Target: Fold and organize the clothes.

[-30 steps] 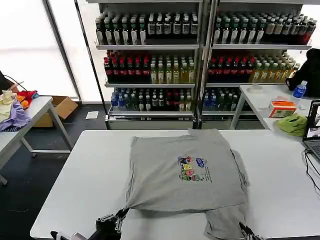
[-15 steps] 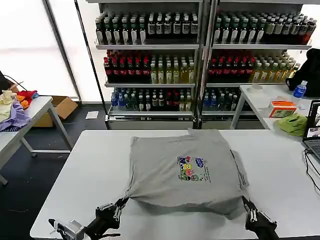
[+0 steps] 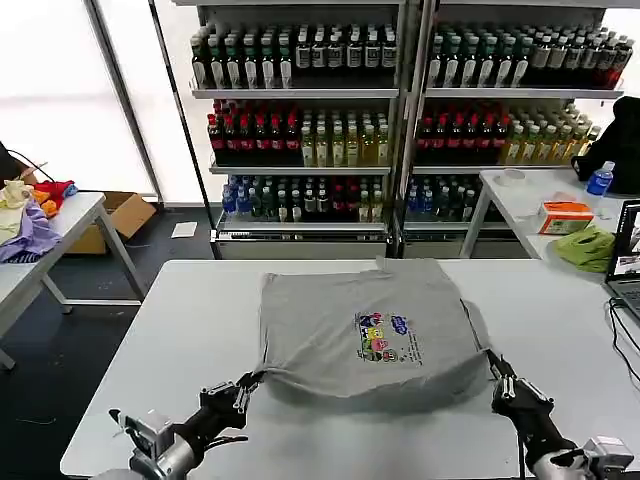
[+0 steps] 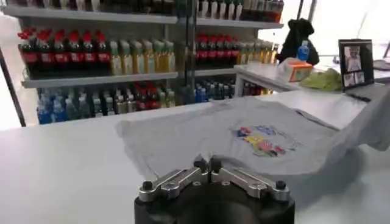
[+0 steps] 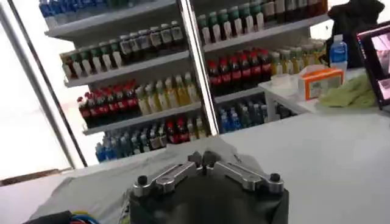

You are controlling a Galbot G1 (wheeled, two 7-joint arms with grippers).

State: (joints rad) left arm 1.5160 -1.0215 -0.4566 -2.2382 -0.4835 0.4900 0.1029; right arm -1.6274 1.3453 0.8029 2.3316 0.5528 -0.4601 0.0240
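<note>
A light grey T-shirt [image 3: 340, 310] with a small multicoloured chest print [image 3: 383, 337] lies on the white table [image 3: 160, 340], its near part lifted. At the shirt's near left corner, my left gripper [image 3: 249, 381] is shut on the cloth. My right gripper [image 3: 492, 366] is shut on the near right corner. The left wrist view has the shirt [image 4: 183, 131] spread beyond the closed left gripper [image 4: 207, 163]. In the right wrist view the jaws of the right gripper [image 5: 203, 159] are together, with grey cloth [image 5: 100, 185] past them.
Shelves of bottles [image 3: 400, 120] stand behind the table. A laptop [image 3: 628, 255] and its cable sit at the table's right edge. A side table at right holds a green cloth [image 3: 587, 247] and an orange box [image 3: 565, 215]. Coloured fabrics [image 3: 30, 235] lie on a left table.
Both grippers have moved forward from the near edge, carrying the shirt's lower corners. The near part that lay on the table is now lifted and hangs from the grippers.
</note>
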